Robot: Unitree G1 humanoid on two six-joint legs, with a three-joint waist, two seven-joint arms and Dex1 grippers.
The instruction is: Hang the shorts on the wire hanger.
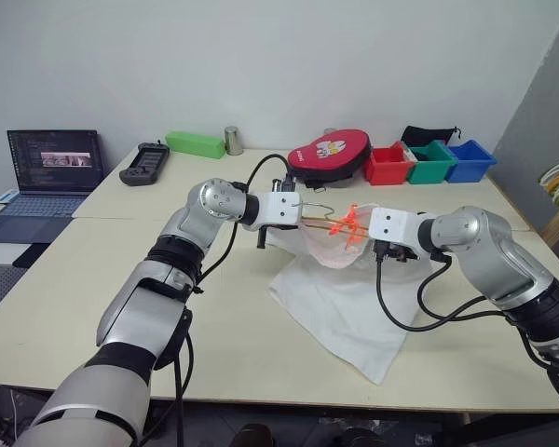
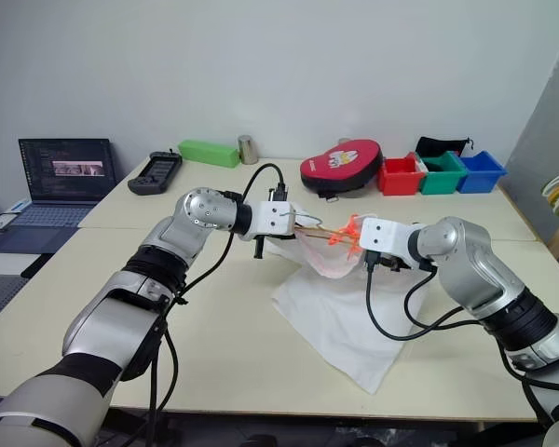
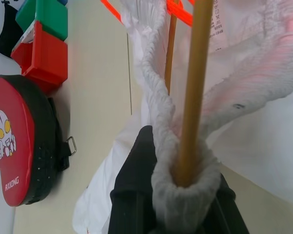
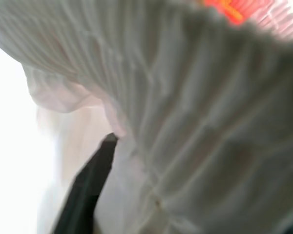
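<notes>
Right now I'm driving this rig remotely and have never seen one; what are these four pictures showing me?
Two pictures look down from the robot's head; the other two look along each wrist. It is a two-armed robot at a table. The left gripper is shut on the wire hanger, with the waistband of the shorts bunched around it. The right gripper is pressed into the same waistband by the orange cord; it is still closing and does not grip yet. Behind lie a laptop, a red pad and red, green and blue bins.
</notes>
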